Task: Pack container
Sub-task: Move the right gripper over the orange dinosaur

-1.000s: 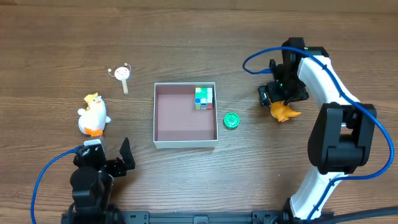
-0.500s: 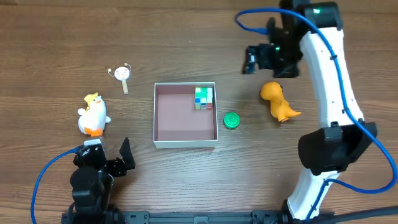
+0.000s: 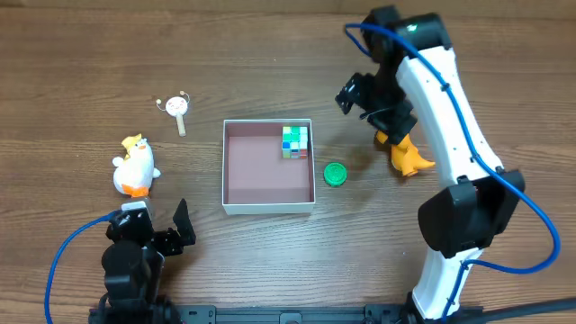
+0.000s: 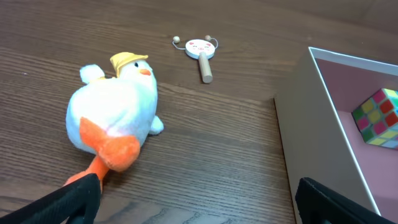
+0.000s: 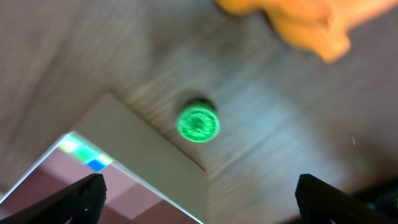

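Note:
The container (image 3: 230,171), a shallow white-walled square box with a pinkish-brown floor, sits mid-table and holds a colourful cube (image 3: 294,141) in its far right corner. The cube also shows in the left wrist view (image 4: 378,116). A green disc (image 3: 335,174) lies just right of the box, seen too in the right wrist view (image 5: 198,123). An orange dinosaur toy (image 3: 409,156) lies further right. My right gripper (image 3: 358,94) hangs open and empty above the table, up-left of the dinosaur. My left gripper (image 3: 166,236) rests open and empty near the front left, close to a white duck plush (image 3: 135,167).
A small white rattle on a wooden stick (image 3: 177,110) lies at the back left, also in the left wrist view (image 4: 200,51). The duck (image 4: 115,118) lies just ahead of my left fingers. The box wall (image 4: 314,149) stands to the right of them.
My right gripper let go of the orange dinosaur, rose, and has swung left toward the box. The dinosaur stays on the table. The left arm has not moved.

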You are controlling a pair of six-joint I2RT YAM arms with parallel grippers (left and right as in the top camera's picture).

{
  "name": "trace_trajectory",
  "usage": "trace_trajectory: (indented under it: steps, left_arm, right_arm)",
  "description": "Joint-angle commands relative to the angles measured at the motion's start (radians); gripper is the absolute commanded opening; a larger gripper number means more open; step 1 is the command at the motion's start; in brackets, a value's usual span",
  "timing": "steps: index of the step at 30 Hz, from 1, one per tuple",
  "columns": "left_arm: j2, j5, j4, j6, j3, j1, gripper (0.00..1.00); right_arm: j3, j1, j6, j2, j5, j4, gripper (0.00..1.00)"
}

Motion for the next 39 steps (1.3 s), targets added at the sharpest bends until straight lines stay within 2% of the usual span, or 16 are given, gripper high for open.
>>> trace_trajectory:
  steps: [1, 4, 7, 10, 13, 19, 22, 25, 28, 35, 39]
  left_arm:
    - [0.000, -0.004, 0.002, 0.019, -0.003, 0.007, 1.00]
    - [0.000, -0.004, 0.002, 0.019, -0.003, 0.007, 1.00]
    - [0.000, -0.004, 0.002, 0.019, -0.003, 0.007, 1.00]
    - [0.000, -0.004, 0.002, 0.019, -0.003, 0.007, 1.00]
    - [0.000, -0.004, 0.002, 0.019, -0.003, 0.007, 1.00]
    - [0.000, -0.004, 0.002, 0.019, -0.003, 0.007, 1.00]
    - [0.000, -0.004, 0.002, 0.019, -0.003, 0.007, 1.00]
    - [0.000, -0.004, 0.002, 0.019, -0.003, 0.007, 1.00]
    - [0.000, -0.004, 0.002, 0.019, -0.003, 0.007, 1.00]
    - [0.000, -0.004, 0.002, 0.019, -0.003, 0.007, 1.00]
    - [0.000, -0.004, 0.002, 0.019, -0.003, 0.007, 1.00]
  right_arm:
    - [-0.147, 0.009, 0.336, -0.006, 0.039, 0.011, 1.00]
    - [-0.237, -0.027, 0.362, -0.006, 0.028, 0.104, 1.00]
    - [-0.248, -0.047, 0.366, -0.006, -0.003, 0.130, 1.00]
    - [-0.287, -0.020, 0.468, -0.006, -0.039, 0.161, 1.00]
    - [-0.352, 0.028, 0.474, -0.006, -0.039, 0.236, 1.00]
    - [-0.370, 0.035, 0.458, -0.034, -0.027, 0.162, 1.00]
    - [-0.449, 0.035, 0.436, -0.158, 0.021, 0.154, 1.00]
    - [-0.674, 0.035, 0.436, -0.367, 0.047, 0.261, 1.00]
    - [-0.835, 0.034, 0.435, -0.473, 0.044, 0.431, 1.00]
    - [-0.837, 0.034, 0.378, -0.466, 0.036, 0.654, 1.00]
    - [-0.826, 0.034, 0.379, -0.389, 0.023, 0.671, 1.00]
